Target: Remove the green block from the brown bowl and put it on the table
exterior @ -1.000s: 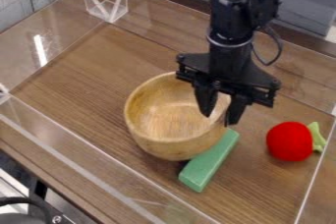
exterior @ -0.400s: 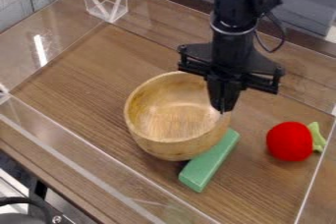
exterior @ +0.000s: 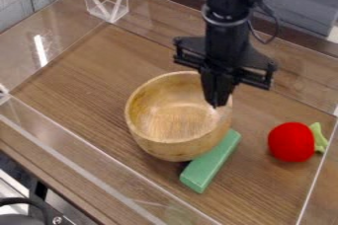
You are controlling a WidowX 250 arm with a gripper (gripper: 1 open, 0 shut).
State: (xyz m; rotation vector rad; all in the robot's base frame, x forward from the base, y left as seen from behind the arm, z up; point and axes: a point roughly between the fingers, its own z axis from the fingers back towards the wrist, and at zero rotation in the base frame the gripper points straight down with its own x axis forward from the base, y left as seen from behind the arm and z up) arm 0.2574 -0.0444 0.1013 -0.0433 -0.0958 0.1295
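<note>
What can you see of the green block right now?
The green block is a flat, elongated bar in plain matte green with rounded edges. It lies on the table, outside the brown bowl, right beside its rim, slanting from the near end up toward the red round object's side. Whether it touches the bowl can't be told. The end effector is not on it.

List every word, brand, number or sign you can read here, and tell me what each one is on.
There is no text that can be read.
The brown bowl, green block and red round object: no lettering shows.
The black robot arm: no marking large or sharp enough to read.
</note>
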